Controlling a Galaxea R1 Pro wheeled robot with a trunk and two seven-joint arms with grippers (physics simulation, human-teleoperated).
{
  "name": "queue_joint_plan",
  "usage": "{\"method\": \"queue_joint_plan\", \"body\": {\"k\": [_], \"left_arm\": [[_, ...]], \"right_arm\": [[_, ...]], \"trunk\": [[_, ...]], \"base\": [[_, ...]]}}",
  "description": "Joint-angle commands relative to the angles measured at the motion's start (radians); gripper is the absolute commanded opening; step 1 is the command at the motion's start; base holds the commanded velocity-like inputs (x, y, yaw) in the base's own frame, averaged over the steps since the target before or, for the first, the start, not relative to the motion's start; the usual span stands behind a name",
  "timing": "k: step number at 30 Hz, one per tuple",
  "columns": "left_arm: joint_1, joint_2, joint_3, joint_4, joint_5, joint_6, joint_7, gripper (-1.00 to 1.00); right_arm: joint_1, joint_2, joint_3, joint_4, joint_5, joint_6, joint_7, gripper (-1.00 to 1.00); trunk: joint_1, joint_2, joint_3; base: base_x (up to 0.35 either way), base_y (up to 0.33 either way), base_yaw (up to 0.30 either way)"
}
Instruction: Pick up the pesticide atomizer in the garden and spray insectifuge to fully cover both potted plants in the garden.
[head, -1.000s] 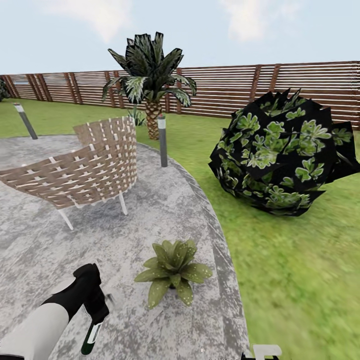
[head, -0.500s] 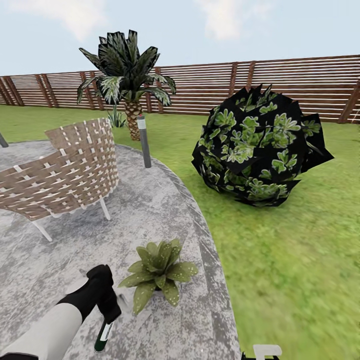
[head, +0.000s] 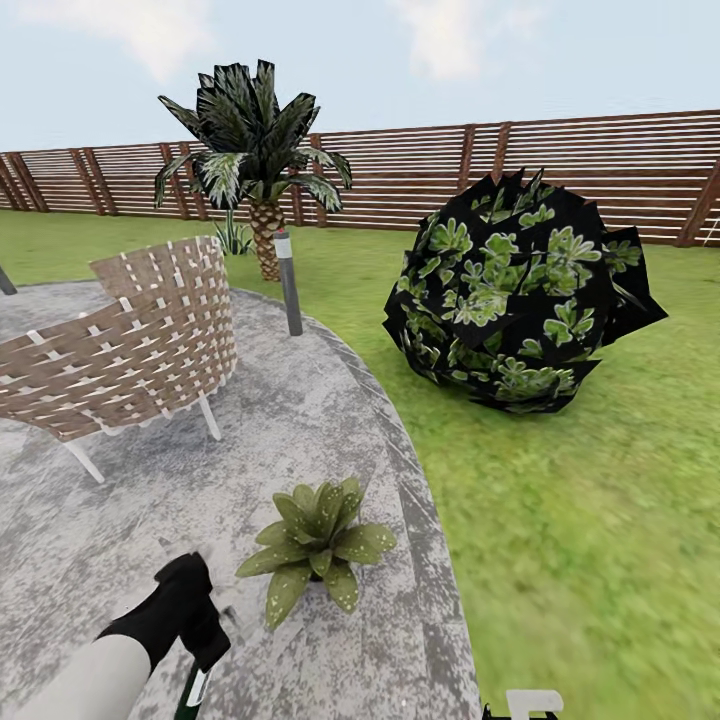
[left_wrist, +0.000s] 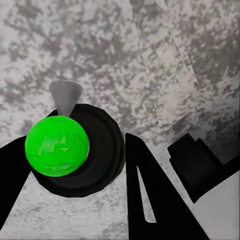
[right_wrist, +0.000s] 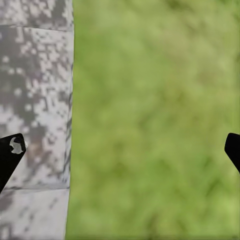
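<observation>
One potted plant (head: 318, 540), a low rosette of pointed speckled green leaves, stands on the grey patio (head: 330, 420) near its curved edge; the leaves hide its pot. The second potted plant is out of view. My left gripper (head: 196, 640) hangs just to the plant's left, shut on the pesticide atomizer (head: 193, 690), whose dark green bottle with a white label points down. In the left wrist view the atomizer (left_wrist: 65, 150) shows a bright green cap on a black round body, clamped in the left gripper (left_wrist: 75, 150). My right gripper (right_wrist: 120, 150) is open over the seam between paving and grass.
A wicker chair (head: 130, 350) stands on the patio behind and left of the plant. A bollard light (head: 290, 280) and a palm (head: 255, 150) rise at the patio's far edge. A large dark bush (head: 515, 290) sits on the lawn (head: 600, 520). Behind runs a slatted fence (head: 580, 170).
The camera swung right early on, then held still. My left arm has since dropped lower and back a little with the atomizer, away from the plant.
</observation>
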Motion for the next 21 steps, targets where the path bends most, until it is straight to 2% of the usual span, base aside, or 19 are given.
{"method": "queue_joint_plan", "body": {"k": [1, 4, 6, 7, 9, 10, 11, 13, 15, 18, 19, 21], "left_arm": [[0.003, 0.002, 0.004, -0.003, 0.030, 0.005, -0.001, -1.00], [0.025, 0.025, 0.018, -0.002, 0.069, -0.002, 0.006, -1.00], [0.039, 0.040, 0.022, -0.002, 0.074, -0.005, 0.009, -1.00], [0.040, 0.040, 0.022, -0.002, 0.074, -0.006, 0.009, -1.00], [0.042, 0.026, 0.020, -0.007, 0.076, -0.005, 0.009, -1.00], [0.041, 0.010, 0.020, -0.011, 0.075, -0.004, 0.009, -1.00], [0.041, -0.018, 0.017, -0.015, 0.070, -0.004, 0.008, -1.00], [0.039, -0.045, 0.015, -0.017, 0.066, -0.004, 0.007, -1.00], [0.037, -0.046, 0.019, -0.018, 0.064, -0.005, 0.007, -1.00], [0.037, 0.005, 0.023, -0.018, 0.071, -0.003, 0.004, -1.00], [0.035, 0.037, 0.023, -0.018, 0.074, -0.002, -0.001, -1.00], [0.029, 0.071, 0.024, -0.020, 0.076, -0.004, -0.004, -1.00]], "right_arm": [[-0.001, 0.000, 0.007, 0.001, 0.006, 0.002, -0.010, 1.00], [-0.001, 0.000, 0.007, 0.001, 0.006, 0.001, -0.010, 1.00], [-0.001, 0.000, 0.007, 0.001, 0.006, 0.002, -0.010, 1.00], [-0.001, 0.000, 0.007, 0.001, 0.006, 0.002, -0.010, 1.00], [-0.001, 0.000, 0.007, 0.001, 0.006, 0.002, -0.010, 1.00], [-0.001, 0.000, 0.007, 0.001, 0.006, 0.001, -0.010, 1.00], [-0.001, 0.000, 0.007, 0.001, 0.005, 0.002, -0.010, 1.00], [-0.001, 0.000, 0.007, 0.001, 0.005, 0.002, -0.010, 1.00], [-0.001, 0.000, 0.007, 0.001, 0.005, 0.002, -0.010, 1.00], [-0.001, 0.000, 0.007, 0.001, 0.005, 0.002, -0.010, 1.00], [-0.001, 0.000, 0.007, 0.001, 0.005, 0.001, -0.010, 1.00], [-0.001, 0.000, 0.007, 0.001, 0.006, 0.001, -0.010, 1.00]], "trunk": [[0.000, 0.000, -0.001], [0.000, 0.000, -0.001], [0.000, 0.000, -0.001], [0.000, 0.000, -0.001], [0.000, 0.000, -0.001], [0.000, 0.000, -0.001], [0.000, 0.000, -0.001], [0.000, 0.000, -0.001], [0.000, 0.000, -0.001], [0.000, 0.000, -0.001], [0.000, 0.000, -0.001], [0.000, 0.000, -0.001]], "base": [[0.000, 0.000, 0.000], [0.000, 0.000, 0.000], [0.000, 0.000, 0.000], [0.000, 0.000, 0.000], [0.000, 0.000, 0.000], [0.000, 0.000, 0.000], [0.000, 0.000, 0.000], [0.000, 0.000, 0.000], [0.000, 0.000, 0.000], [0.000, 0.000, 0.000], [0.000, 0.000, 0.000], [0.000, 0.000, 0.000]]}}
